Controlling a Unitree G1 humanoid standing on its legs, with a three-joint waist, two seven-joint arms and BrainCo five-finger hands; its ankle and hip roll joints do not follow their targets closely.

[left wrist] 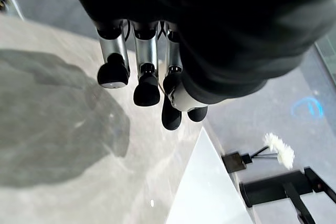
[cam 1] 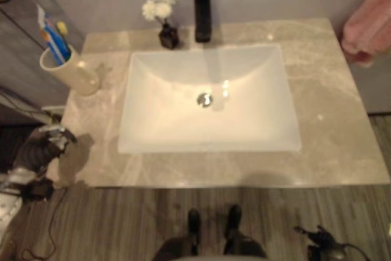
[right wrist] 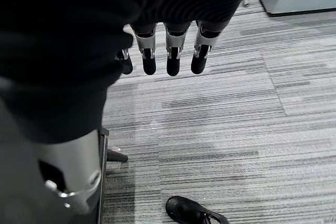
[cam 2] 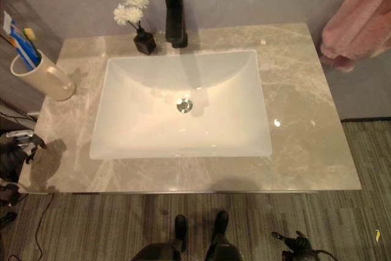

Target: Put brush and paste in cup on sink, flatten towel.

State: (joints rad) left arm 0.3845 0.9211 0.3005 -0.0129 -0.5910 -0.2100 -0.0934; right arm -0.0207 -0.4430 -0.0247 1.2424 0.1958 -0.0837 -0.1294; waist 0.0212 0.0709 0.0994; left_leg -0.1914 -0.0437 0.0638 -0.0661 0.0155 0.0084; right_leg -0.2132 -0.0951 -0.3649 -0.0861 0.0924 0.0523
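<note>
Left eye view: I see a beige marble-pattern bench (cam 1: 330, 132) w/ a white rectangular sink basin (cam 1: 208, 105) set in its middle. A cream round cup (cam 1: 70, 71) stands upright on the bench's far-left corner, well apart from the basin rim. Inside the cup: a blue-handled toothbrush (cam 1: 56, 44) and a white-and-blue paste tube (cam 1: 43, 22), both leaning toward the left. A black tap (cam 1: 203, 4) stands behind the basin at centre; just beside it to the left, a small dark vase w/ white flowers (cam 1: 162, 16). A pink towel (cam 1: 369, 22) hangs bunched at the far right, past the bench's rear corner. My left hand (cam 1: 43, 148) sits at the bench's left edge, below the cup, apart from it.

Right eye view: same layout. My right hand (cam 2: 299, 246) is low, over the grey striped carpet floor (cam 2: 342, 224), near the bench front, well apart from the towel.

Left wrist view: left-hand fingers (left wrist: 113, 69) are curled in, nearly closed, slightly apart, holding nothing, above the bench surface. Basin edge, vase and tap show beyond.

Right wrist view: right-hand fingers (right wrist: 170, 51) extended, side by side w/ small gaps, nothing in them, carpet floor beneath. A black shoe (right wrist: 189, 211) of a person shows on the floor.
</note>
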